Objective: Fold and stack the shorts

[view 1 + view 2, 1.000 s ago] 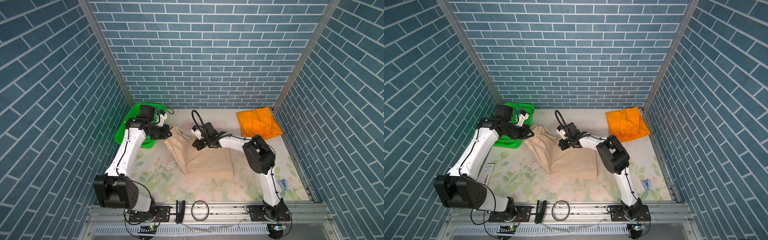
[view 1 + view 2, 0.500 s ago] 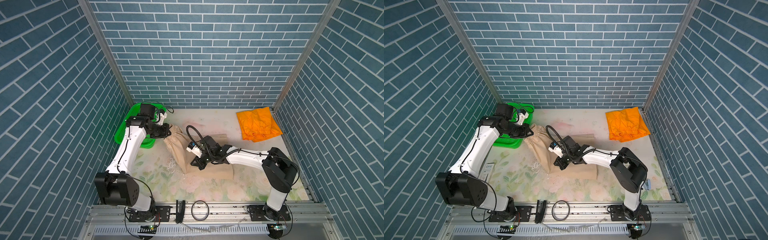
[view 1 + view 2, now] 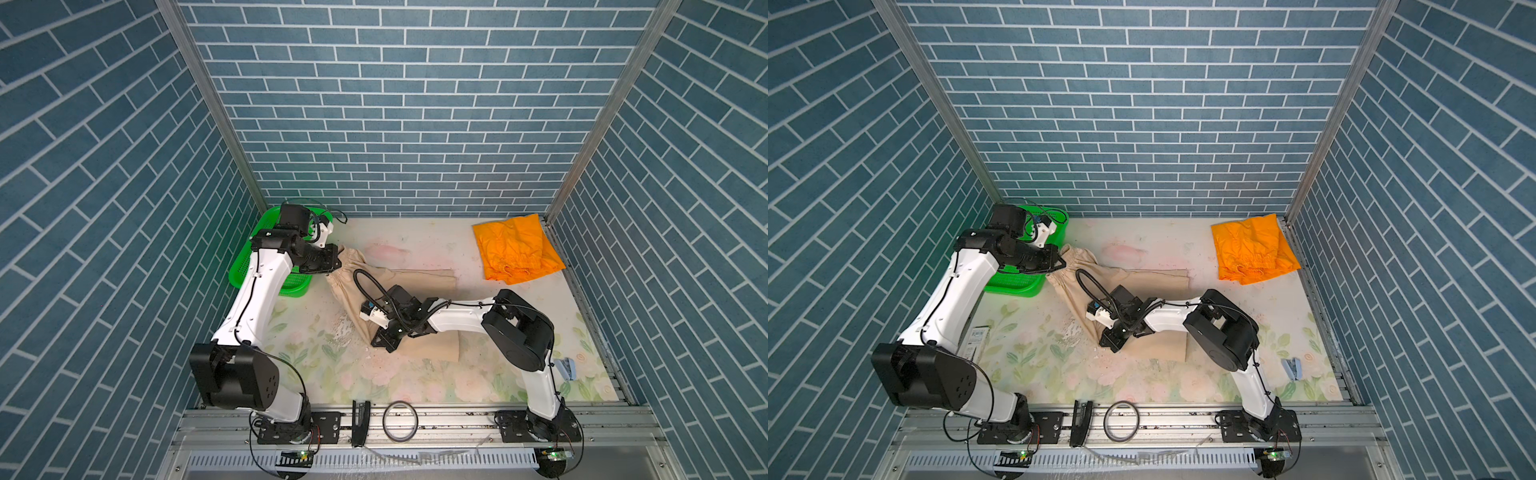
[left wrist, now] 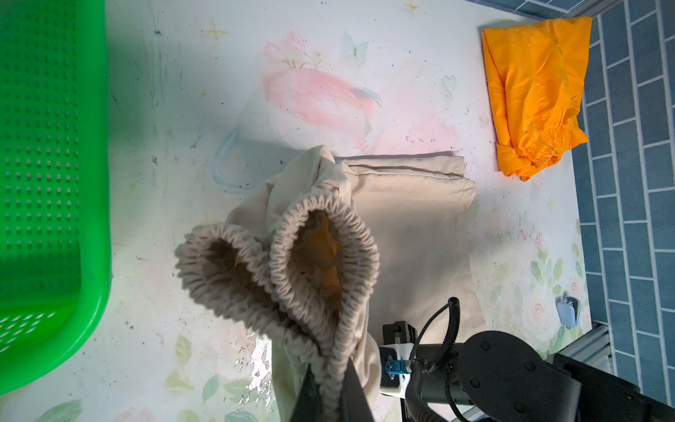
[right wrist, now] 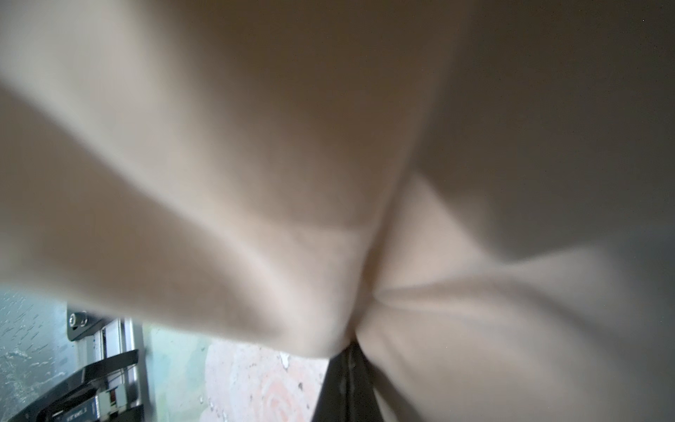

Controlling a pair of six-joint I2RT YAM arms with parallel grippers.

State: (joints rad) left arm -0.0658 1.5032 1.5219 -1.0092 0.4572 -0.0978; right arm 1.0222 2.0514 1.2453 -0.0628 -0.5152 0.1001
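The beige shorts (image 3: 415,281) lie across the middle of the mat, with the gathered waistband lifted at their back-left end. My left gripper (image 3: 336,266) is shut on that waistband (image 4: 321,219), which runs between its fingertips (image 4: 310,396) in the left wrist view. My right gripper (image 3: 384,341) is low at the shorts' front-left edge, shut on nothing, its tips pressing on the beige cloth (image 5: 328,164) that fills the right wrist view. The orange shorts (image 3: 515,245) lie folded at the back right corner, apart from both grippers.
A green perforated basket (image 3: 266,270) stands at the back left, under my left arm. A tape ring (image 3: 400,419) and a black clip (image 3: 360,422) sit on the front rail. A small blue object (image 3: 567,368) lies at the front right of the mat.
My right gripper has swung from the back middle of the beige shorts toward the front left, sliding over the cloth. The left gripper has stayed on the waistband.
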